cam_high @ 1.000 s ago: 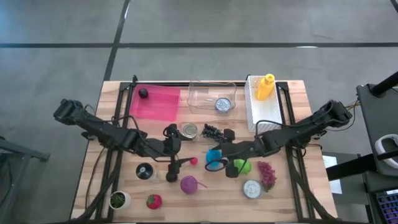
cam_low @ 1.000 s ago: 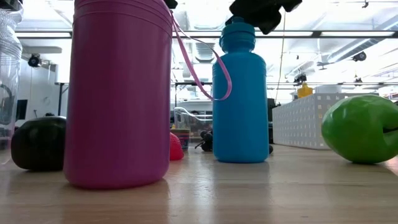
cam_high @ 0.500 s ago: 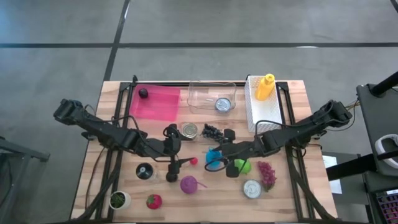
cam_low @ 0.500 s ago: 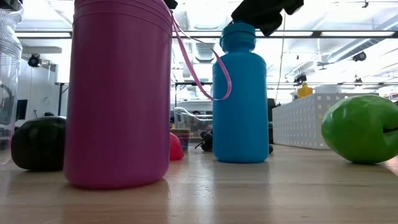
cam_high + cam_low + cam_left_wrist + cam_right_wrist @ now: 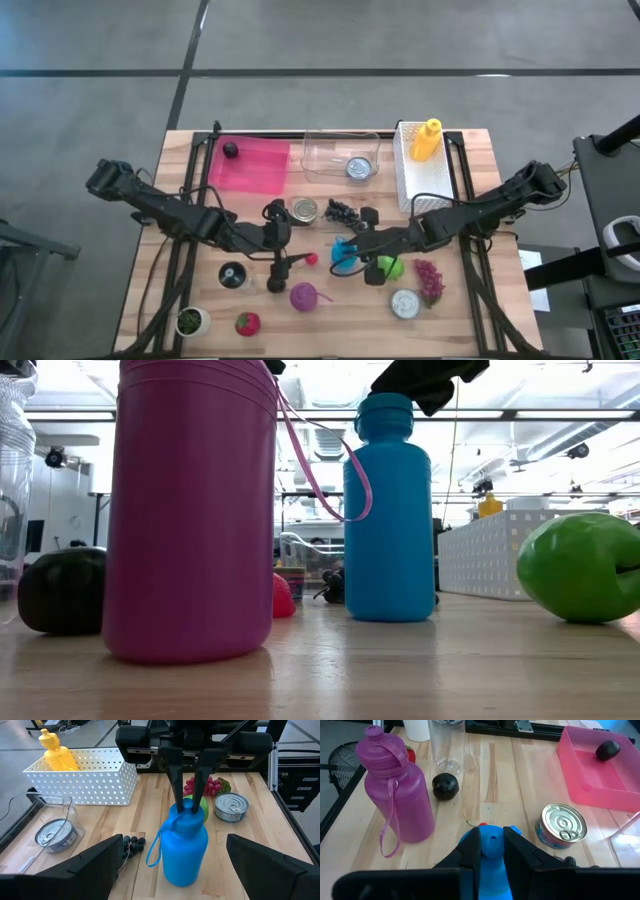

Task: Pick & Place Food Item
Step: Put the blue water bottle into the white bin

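Note:
A blue bottle (image 5: 343, 250) stands upright on the wooden table near its middle, with my right gripper (image 5: 188, 806) shut on its cap. My left gripper (image 5: 285, 240) stands open a little to the bottle's left, clear of it, its fingers wide apart. A purple bottle (image 5: 303, 296) stands nearer the front edge. A green apple (image 5: 388, 267) lies just right of the blue bottle, and red grapes (image 5: 430, 280) lie beyond it. Dark grapes (image 5: 342, 211) lie behind the blue bottle. My right gripper pinches the small spout on top of the blue bottle's cap (image 5: 492, 842) between its two fingers (image 5: 176, 785). The fingers slant down from the table's right side. The bottle stands upright with its base on the table (image 5: 388, 615).
At the back stand a pink tray (image 5: 265, 170) with a dark fruit, a clear tub (image 5: 330, 150) holding a can, and a white basket (image 5: 410, 175) with a yellow bottle. Cans (image 5: 405, 303) (image 5: 305, 210), a dark fruit (image 5: 445, 786) and a strawberry (image 5: 247, 323) also lie about.
My right gripper has shut on the blue bottle's cap while staying in place. The bottle still stands on the table.

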Available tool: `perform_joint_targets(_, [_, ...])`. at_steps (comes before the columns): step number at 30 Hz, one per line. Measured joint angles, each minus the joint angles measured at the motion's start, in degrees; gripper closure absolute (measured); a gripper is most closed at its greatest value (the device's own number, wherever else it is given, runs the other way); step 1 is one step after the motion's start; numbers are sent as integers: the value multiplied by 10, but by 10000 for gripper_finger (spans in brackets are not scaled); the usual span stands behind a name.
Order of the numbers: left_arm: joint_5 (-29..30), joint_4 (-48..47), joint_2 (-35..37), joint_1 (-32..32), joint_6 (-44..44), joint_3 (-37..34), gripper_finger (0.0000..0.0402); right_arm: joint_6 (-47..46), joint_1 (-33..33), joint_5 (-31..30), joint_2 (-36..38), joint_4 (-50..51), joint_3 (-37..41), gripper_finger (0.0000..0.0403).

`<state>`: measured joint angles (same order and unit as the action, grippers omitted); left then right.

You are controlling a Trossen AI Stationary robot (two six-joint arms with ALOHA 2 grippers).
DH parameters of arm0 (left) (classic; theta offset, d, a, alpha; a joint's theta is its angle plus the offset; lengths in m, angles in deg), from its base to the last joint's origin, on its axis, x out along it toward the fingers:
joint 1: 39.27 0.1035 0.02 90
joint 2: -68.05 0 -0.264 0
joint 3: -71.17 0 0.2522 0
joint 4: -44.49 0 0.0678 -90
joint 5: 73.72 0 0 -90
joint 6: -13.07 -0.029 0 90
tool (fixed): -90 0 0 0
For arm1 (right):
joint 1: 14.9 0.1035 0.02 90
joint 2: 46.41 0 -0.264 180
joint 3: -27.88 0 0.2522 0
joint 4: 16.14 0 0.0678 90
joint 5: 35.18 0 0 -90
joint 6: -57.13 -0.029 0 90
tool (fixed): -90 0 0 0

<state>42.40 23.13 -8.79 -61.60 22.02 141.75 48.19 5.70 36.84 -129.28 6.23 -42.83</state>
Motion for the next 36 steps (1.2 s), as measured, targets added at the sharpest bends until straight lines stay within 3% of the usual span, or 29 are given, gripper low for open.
perform_joint_targets(15, [0,0,0,0,0,0,36,1,0,0,2,10,-14,347])
perform_joint_targets(26, [0,0,0,0,0,0,44,0,-2,-2,41,113,-95,347])
perform_joint_targets(36, [0,0,0,0,0,0,33,-2,-46,-109,136,212,-141,347])
